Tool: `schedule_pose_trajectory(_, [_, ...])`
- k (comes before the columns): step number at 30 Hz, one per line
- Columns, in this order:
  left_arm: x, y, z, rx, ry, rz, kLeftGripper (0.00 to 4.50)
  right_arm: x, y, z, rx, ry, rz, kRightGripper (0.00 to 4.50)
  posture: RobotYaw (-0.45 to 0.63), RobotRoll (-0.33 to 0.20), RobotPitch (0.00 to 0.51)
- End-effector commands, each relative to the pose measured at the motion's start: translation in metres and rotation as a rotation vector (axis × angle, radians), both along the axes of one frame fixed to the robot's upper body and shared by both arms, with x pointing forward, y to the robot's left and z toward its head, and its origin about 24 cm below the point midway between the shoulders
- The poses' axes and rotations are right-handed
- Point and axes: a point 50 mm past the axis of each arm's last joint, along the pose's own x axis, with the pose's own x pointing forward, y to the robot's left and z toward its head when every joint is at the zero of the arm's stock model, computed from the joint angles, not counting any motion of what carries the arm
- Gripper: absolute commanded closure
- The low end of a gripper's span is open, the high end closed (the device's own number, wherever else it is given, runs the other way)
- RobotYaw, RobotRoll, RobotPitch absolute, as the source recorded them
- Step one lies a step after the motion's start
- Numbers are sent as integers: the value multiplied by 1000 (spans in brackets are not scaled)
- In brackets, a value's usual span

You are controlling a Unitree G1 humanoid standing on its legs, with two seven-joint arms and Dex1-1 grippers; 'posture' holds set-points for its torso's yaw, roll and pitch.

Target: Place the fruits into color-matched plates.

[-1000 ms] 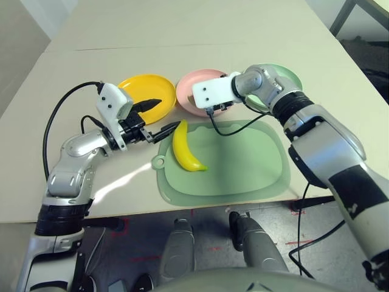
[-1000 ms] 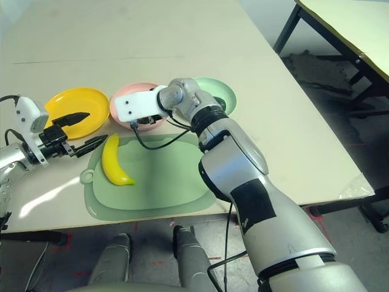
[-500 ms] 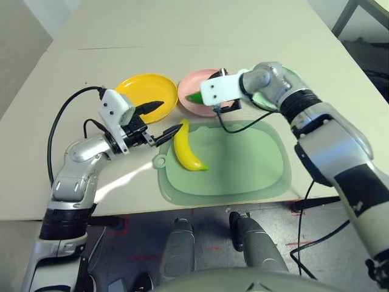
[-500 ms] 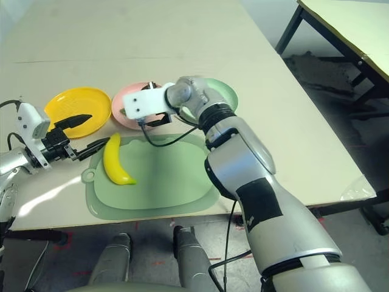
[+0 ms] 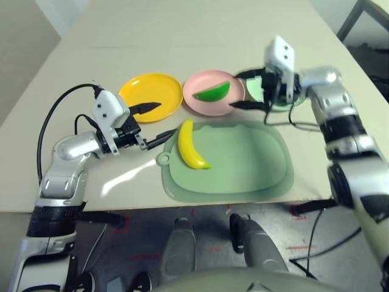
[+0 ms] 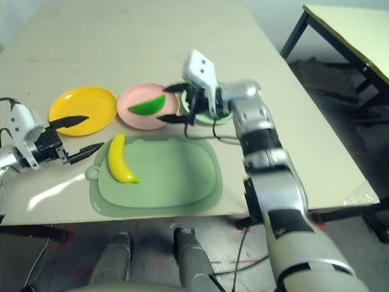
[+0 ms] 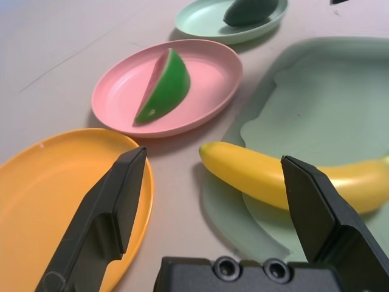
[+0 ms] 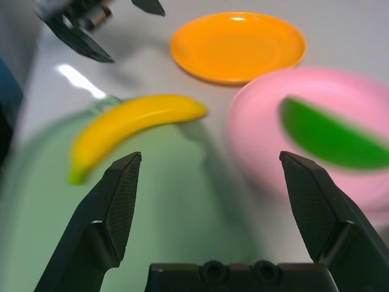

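Lying on the far-left part of the green mat (image 5: pixel 237 161), the banana (image 5: pixel 191 145) has its top end pointing toward the gap between yellow plate (image 5: pixel 152 96) and pink plate (image 5: pixel 209 101). Watermelon wedge (image 5: pixel 212 92) sits inside the pink plate, rind side up. Avocado (image 7: pixel 250 10) sits in the green plate (image 7: pixel 203 21), seen in the left wrist view. All three plates line up just behind the mat: yellow to the left, pink in the middle, green to the right. Left gripper (image 5: pixel 154 123) is to the left of the mat, jaws wide, holding nothing; one finger is over the yellow plate's near rim, the other points at the banana, close to it but whether touching I cannot tell. Right gripper (image 5: pixel 248 89) hovers behind the mat, between the pink and green plates, jaws wide and empty. Table (image 5: pixel 182 36) is beige.
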Motion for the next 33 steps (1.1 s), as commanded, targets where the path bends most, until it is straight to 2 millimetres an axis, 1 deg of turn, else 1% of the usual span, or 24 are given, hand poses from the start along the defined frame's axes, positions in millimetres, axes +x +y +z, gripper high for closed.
schedule_pose_trajectory(1, [2,4,-6,149,26,-78,0,-25,-1,-19,158,65,11,18,60,0,206])
schedule_pose_trajectory(2, [3,4,-6,192,31,-105,0,-32,0,-28,207,70,10,18,58,0,205])
schedule_pose_trajectory(4, [5,5,-5,247,26,-156,0,-41,3,-40,254,60,-4,18,53,0,202])
schedule_pose_trajectory(6, [6,2,-3,279,10,-204,0,-45,5,-49,261,38,-18,18,47,0,200])
schedule_pose_trajectory(9, [6,-8,2,398,-30,-332,0,-52,5,-68,239,-29,-16,18,39,0,198])
schedule_pose_trajectory(11, [6,-12,5,467,-57,-398,0,-54,6,-74,239,-71,-8,18,35,0,194])
schedule_pose_trajectory(13, [8,-18,13,551,-92,-490,0,-58,8,-80,240,-136,14,18,32,0,190])
schedule_pose_trajectory(17, [14,-23,26,681,-97,-610,0,-59,7,-86,218,-226,32,18,18,0,184])
schedule_pose_trajectory(21, [23,-29,33,784,-102,-682,0,-59,6,-92,178,-275,53,18,0,0,179])
schedule_pose_trajectory(26, [43,-33,32,932,-82,-727,0,-66,12,-98,159,-296,95,18,-25,0,179])
schedule_pose_trajectory(31, [54,-44,27,986,-92,-787,0,-70,13,-100,163,-299,81,18,-60,0,177])
schedule_pose_trajectory(33, [58,-53,22,989,-98,-824,0,-71,11,-100,163,-297,55,18,-75,0,175])
